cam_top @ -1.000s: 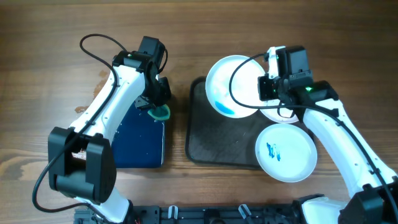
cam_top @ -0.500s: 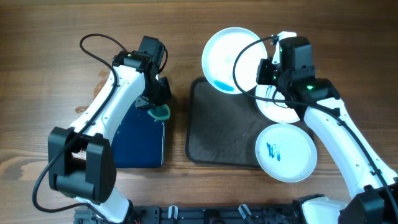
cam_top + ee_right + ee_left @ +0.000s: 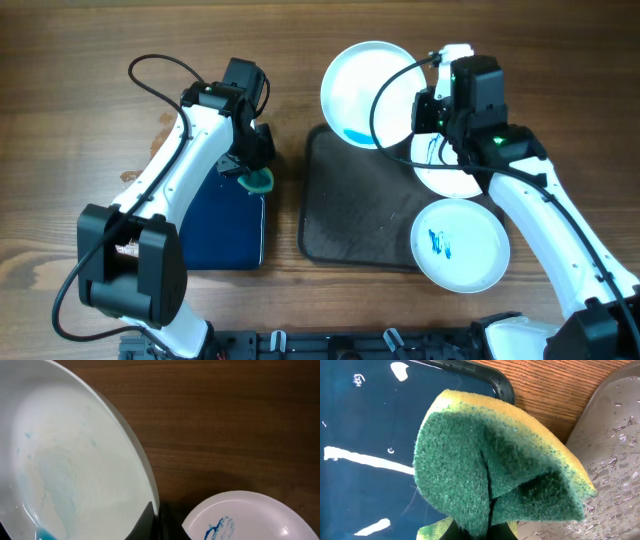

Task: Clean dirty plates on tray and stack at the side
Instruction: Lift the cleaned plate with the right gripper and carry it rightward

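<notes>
A brown wooden table seen from above. Near its left half lies a small dark-blue tray. Over that tray's far right corner, the left arm's jaws are clenched on a folded green and yellow sponge. At the centre sits the large grey-brown tray, its middle bare and wet. A white plate hangs tilted over its far edge, with blue liquid pooled at the low rim; the right arm's jaws pinch its right rim. Two more blue-smeared plates lie along the tray's right edge, one at the far corner, one at the near corner. The plates look stiff, breakable and probably slick when wet, so a firm rim pinch suits best. Open table lies beyond the tray's far edge and at the far left.
</notes>
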Robot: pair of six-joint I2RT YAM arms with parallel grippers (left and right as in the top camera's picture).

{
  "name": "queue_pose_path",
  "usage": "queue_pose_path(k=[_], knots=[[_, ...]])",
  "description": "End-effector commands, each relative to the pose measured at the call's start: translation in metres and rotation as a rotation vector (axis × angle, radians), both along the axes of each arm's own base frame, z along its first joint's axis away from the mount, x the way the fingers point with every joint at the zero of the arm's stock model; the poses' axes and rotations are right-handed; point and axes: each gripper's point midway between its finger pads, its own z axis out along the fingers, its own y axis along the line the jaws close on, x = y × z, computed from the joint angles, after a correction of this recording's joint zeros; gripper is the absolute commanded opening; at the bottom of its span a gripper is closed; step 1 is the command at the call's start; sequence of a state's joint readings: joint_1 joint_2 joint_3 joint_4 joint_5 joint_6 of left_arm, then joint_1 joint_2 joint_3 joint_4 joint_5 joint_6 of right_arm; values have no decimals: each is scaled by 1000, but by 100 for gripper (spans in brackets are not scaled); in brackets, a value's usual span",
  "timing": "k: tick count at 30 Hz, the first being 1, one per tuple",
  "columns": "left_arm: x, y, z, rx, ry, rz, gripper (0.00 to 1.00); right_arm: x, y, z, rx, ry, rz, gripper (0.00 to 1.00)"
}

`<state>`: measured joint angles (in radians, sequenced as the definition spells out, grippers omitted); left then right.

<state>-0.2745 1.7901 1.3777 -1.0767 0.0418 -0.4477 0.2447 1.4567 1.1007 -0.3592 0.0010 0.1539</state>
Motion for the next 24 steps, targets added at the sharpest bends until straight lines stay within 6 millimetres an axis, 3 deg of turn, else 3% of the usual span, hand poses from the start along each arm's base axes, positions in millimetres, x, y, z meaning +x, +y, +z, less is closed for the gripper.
queue_pose_path(k=[1,8,17,24], knots=[[6,2,12,1,-43,11,4,5,2,43,-84,-129,29,5],[6,2,12,1,-42,11,4,-4,14,49,-131,-146,40,4],[6,2,12,2,-43,11,4,-10,-16,39,-337,-106,-2,4],[6,2,12,2,-43,11,4,-24,-28,67,-423,-165,-2,4]])
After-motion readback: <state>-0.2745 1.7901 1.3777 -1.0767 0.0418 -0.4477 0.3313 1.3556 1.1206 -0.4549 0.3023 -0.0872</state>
